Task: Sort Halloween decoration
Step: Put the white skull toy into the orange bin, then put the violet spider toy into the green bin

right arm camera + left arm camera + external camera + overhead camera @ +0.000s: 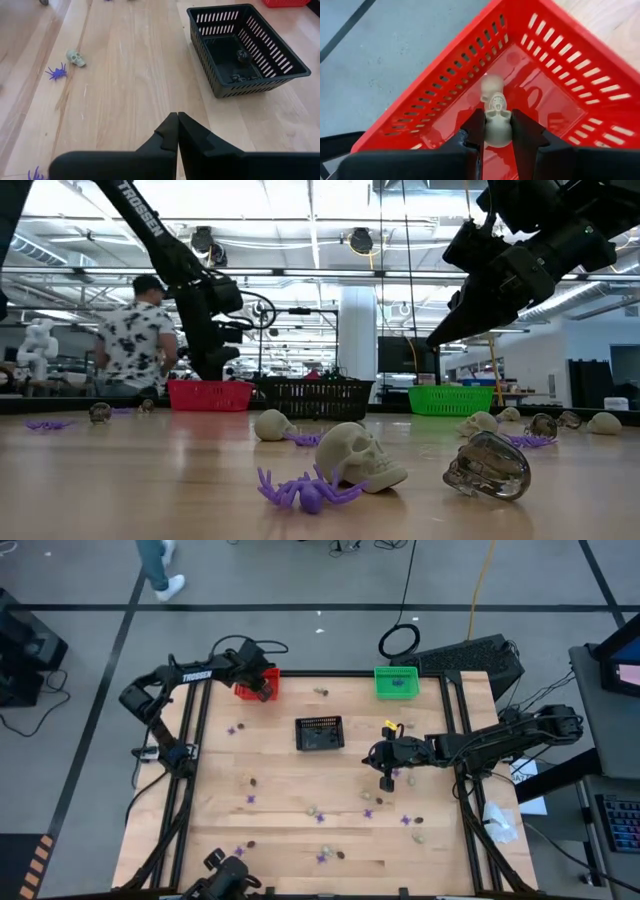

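Wooden table point(300, 795) carries scattered purple spiders point(300, 490), beige skulls point(360, 455) and dark skulls point(488, 467); red basket point(255, 683), black basket point(319, 733) and green basket point(396, 681) sit toward the far edge. Left gripper point(495, 131) hangs over the red basket, fingers clamped on one beige skull point(497, 125). Right gripper point(177, 131) hovers near the black basket, fingers fully together, holding nothing.

Dark arms point(180, 680), white lettering, apparently "TROSSEN".
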Controlling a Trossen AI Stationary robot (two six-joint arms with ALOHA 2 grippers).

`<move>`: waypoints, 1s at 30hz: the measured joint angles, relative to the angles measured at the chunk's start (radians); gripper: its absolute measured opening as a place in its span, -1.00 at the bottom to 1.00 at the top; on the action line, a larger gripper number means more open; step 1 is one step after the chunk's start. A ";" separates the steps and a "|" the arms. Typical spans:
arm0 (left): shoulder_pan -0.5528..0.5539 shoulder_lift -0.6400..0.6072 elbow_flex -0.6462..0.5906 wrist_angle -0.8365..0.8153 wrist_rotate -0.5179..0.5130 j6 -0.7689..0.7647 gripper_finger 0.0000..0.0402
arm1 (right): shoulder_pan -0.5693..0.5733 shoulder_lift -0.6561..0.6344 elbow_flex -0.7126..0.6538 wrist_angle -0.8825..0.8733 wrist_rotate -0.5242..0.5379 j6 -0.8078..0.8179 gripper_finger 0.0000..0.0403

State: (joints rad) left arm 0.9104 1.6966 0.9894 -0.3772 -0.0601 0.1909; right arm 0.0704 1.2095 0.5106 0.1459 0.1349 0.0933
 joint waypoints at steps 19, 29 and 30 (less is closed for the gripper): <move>-0.058 -0.182 0.000 0.006 -0.001 -0.021 -0.40 | 0.000 -0.054 0.000 -0.098 -0.002 0.056 -1.00; -0.322 -0.430 -0.233 0.343 -0.003 -0.073 -0.82 | 0.063 -0.188 0.000 -0.342 0.055 0.159 -1.00; -0.355 -0.445 -0.263 0.395 -0.003 -0.079 -0.84 | 0.074 -0.195 0.000 -0.366 0.056 0.175 -1.00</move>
State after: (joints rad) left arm 0.5555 1.2515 0.7262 0.0178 -0.0631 0.1120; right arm 0.1441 1.0148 0.5106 -0.2202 0.1905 0.2687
